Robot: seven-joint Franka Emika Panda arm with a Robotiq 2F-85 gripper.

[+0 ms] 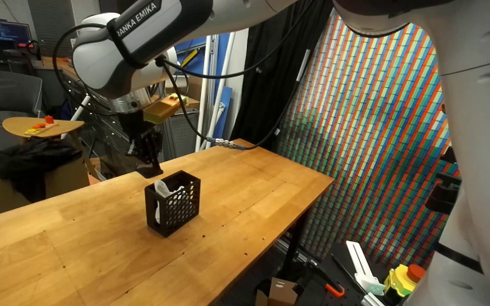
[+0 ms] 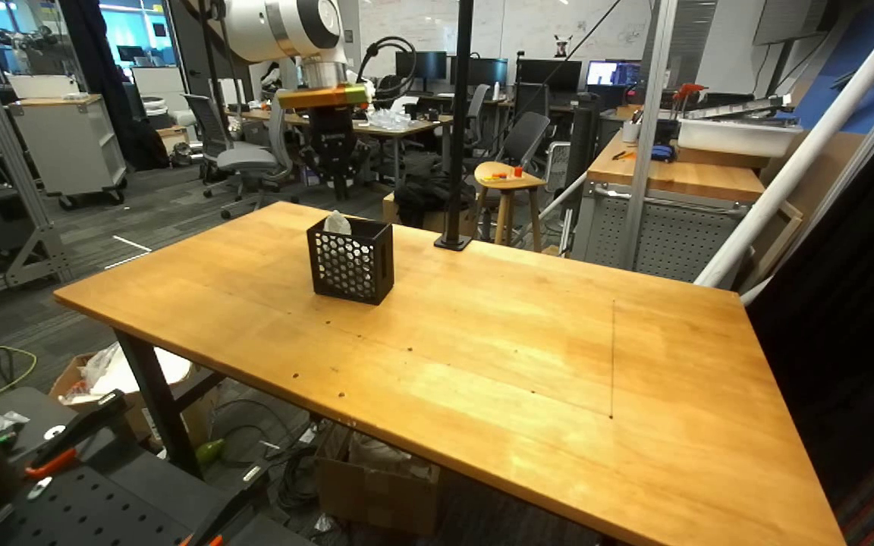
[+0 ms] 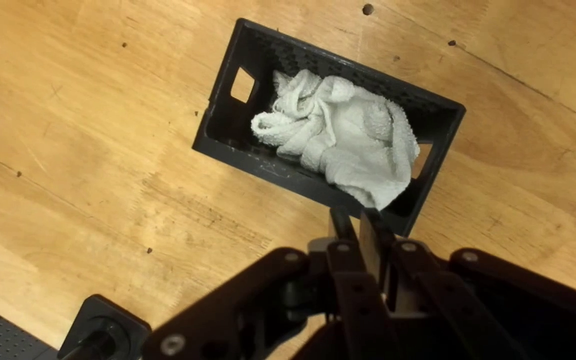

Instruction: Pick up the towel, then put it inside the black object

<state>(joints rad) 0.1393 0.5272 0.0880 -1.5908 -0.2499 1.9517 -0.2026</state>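
A white towel (image 3: 348,135) lies crumpled inside a black open-topped box (image 3: 278,175) on the table. In both exterior views a peak of the towel (image 1: 161,188) (image 2: 337,223) shows at the rim of the box (image 1: 184,206) (image 2: 350,265), which has honeycomb holes in its side. The box stands upright. My gripper (image 3: 354,212) holds nothing; its fingertips are apart by a narrow gap. In the exterior views the gripper (image 1: 150,170) (image 2: 341,189) hangs above and beside the box, clear of the towel. The lower part of the towel is mostly hidden by the box walls.
The wooden table (image 1: 100,246) carries the box. A black post (image 2: 454,241) stands at the table's edge, and its base (image 3: 105,325) shows at lower left in the wrist view. A stool (image 2: 509,178) stands beyond the table.
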